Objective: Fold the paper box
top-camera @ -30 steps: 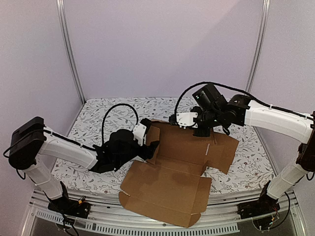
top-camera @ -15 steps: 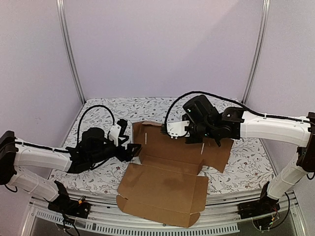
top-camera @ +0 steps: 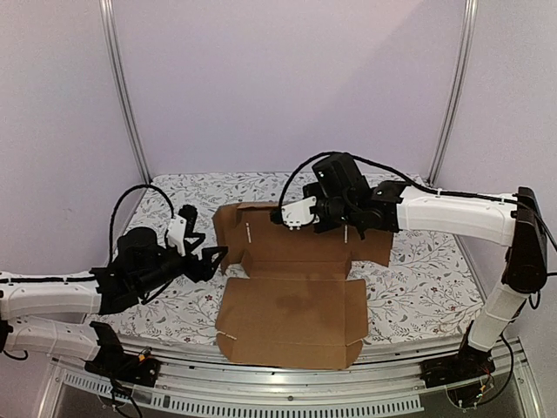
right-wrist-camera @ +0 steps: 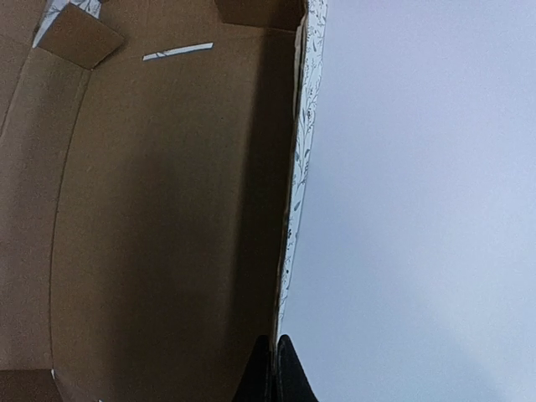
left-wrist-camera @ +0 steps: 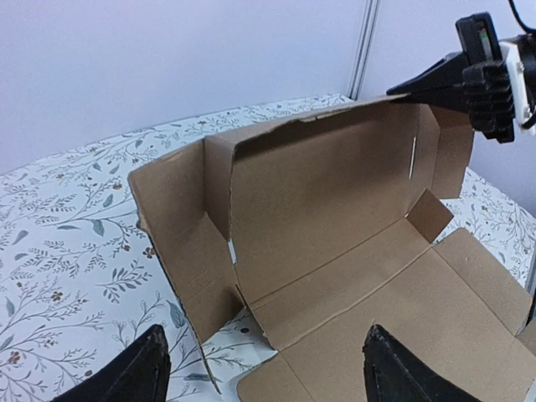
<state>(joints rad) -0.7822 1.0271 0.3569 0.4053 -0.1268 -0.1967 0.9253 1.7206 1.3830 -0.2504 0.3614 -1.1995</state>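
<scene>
Box (top-camera: pixel 291 305) is pinched by its upright rear panel (left-wrist-camera: pixel 327 193) in right gripper (right-wrist-camera: pixel 275 356); spread left gripper (top-camera: pixel 214 259) is faced by left flap (left-wrist-camera: pixel 180 243).

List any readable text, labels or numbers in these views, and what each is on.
No readable text in any view.
paper box: plain brown cardboard, unprinted.
tablecloth: leaf pattern only, no writing.
right arm's wrist housing: small greenish patch, too blurred to read.
</scene>
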